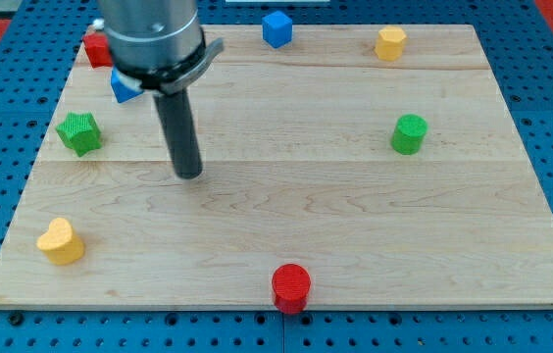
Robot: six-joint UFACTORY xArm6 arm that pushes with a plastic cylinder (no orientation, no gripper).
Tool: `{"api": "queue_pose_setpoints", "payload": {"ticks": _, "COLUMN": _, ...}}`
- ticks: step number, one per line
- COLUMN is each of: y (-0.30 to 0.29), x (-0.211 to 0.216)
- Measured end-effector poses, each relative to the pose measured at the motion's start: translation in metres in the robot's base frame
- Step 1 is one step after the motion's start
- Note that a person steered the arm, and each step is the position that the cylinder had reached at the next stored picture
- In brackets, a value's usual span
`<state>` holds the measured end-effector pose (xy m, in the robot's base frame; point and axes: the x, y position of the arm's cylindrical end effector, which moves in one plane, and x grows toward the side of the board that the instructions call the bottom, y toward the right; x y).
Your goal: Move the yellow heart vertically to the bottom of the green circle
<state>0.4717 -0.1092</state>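
My tip, a bare rod end effector grasping nothing, stood apart from the yellow heart, which lay toward the view's bottom-left, with the green circle far right.

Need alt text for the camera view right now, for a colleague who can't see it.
My tip rests on a wooden board, up and right of the yellow heart at bottom left. The green circle sits far right; a red cylinder stands at the bottom edge.
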Motion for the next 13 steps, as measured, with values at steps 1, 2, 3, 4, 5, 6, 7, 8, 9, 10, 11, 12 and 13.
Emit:
{"api": "queue_pose_setpoints", "payload": {"ticks": 1, "y": 0.012, "x": 0.049}}
{"api": "queue_pose_setpoints", "payload": {"ticks": 2, "y": -0.022, "x": 0.1}}
{"api": "queue_pose_setpoints", "payload": {"ticks": 3, "y": -0.029, "x": 0.108}}
{"api": "queue_pose_setpoints", "payload": {"ticks": 4, "y": -0.073, "x": 0.126}}
{"api": "queue_pose_setpoints", "payload": {"ticks": 5, "y": -0.122, "x": 0.133}}
{"api": "queue_pose_setpoints", "payload": {"ticks": 6, "y": -0.148, "x": 0.123}}
{"api": "queue_pose_setpoints", "payload": {"ticks": 7, "y": -0.132, "x": 0.073}}
{"api": "queue_pose_setpoints", "payload": {"ticks": 8, "y": -0.078, "x": 0.065}}
{"api": "queue_pose_setpoints", "payload": {"ticks": 9, "y": -0.036, "x": 0.065}}
{"api": "queue_pose_setpoints", "payload": {"ticks": 10, "y": 0.013, "x": 0.063}}
{"api": "queue_pose_setpoints", "payload": {"ticks": 11, "y": 0.054, "x": 0.059}}
{"api": "queue_pose_setpoints", "payload": {"ticks": 12, "y": 0.092, "x": 0.059}}
{"api": "queue_pose_setpoints", "payload": {"ticks": 13, "y": 0.115, "x": 0.059}}
